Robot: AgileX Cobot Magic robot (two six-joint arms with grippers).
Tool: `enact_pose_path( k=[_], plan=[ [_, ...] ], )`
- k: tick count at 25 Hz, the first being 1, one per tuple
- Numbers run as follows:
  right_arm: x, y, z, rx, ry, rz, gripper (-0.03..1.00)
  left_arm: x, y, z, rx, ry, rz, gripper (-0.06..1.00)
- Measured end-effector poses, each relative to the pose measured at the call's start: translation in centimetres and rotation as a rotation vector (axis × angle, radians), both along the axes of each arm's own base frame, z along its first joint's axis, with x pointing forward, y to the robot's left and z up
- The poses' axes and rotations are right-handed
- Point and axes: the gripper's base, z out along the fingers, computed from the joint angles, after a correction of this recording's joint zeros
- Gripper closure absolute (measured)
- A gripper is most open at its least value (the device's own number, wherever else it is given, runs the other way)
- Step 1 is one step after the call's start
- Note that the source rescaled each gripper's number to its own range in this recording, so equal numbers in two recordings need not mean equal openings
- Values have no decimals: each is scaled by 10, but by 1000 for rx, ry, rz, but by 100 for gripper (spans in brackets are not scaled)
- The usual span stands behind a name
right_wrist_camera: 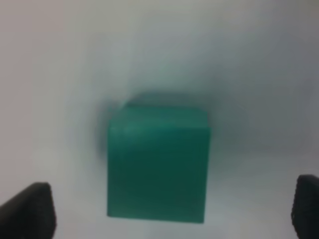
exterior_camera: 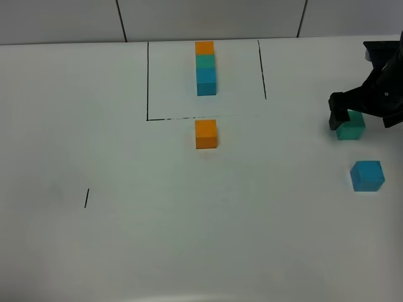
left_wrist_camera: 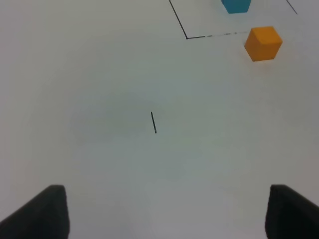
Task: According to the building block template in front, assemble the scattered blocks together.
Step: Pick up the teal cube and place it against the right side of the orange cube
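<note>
As seen from above: white table point(exterior_camera: 126, 239); bears building block template point(exterior_camera: 206, 68) within black outline point(exterior_camera: 147, 82), far middle. Orange block point(exterior_camera: 206, 134) just outside outline's near line. Teal-green block point(exterior_camera: 350, 126) far right, between right jaws spread wide, ungripped. Blue block point(exterior_camera: 367, 175) near it. Left jaws likewise spread, holding nothing.

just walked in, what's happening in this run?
Right end effector is down over the teal cube at far right, jaws open on either side, not gripping. Blue cube lies loose nearby. Orange cube sits just outside the template. Left end effector hangs open, holding nothing.
</note>
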Motion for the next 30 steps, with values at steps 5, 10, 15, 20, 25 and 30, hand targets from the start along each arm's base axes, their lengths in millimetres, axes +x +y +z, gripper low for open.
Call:
enact_pose_path(
  k=[5, 10, 15, 20, 25, 30],
  plan=[
    [10, 4, -7, -6, 10, 13, 7, 0, 0, 0, 0, 0, 0, 17],
    [14, 6, -15, -13, 30, 22, 18, 0, 0, 0, 0, 0, 0, 17],
    [15, 5, -19, -19, 37, 25, 60, 0, 0, 0, 0, 0, 0, 17],
    [14, 5, -16, -26, 59, 46, 94, 0, 0, 0, 0, 0, 0, 17],
    [19, 26, 7, -84, 84, 314, 94, 0, 0, 0, 0, -2, 0, 17],
    [9, 79, 22, -139, 132, 781, 94, 0, 0, 0, 0, -2, 0, 17]
  ],
)
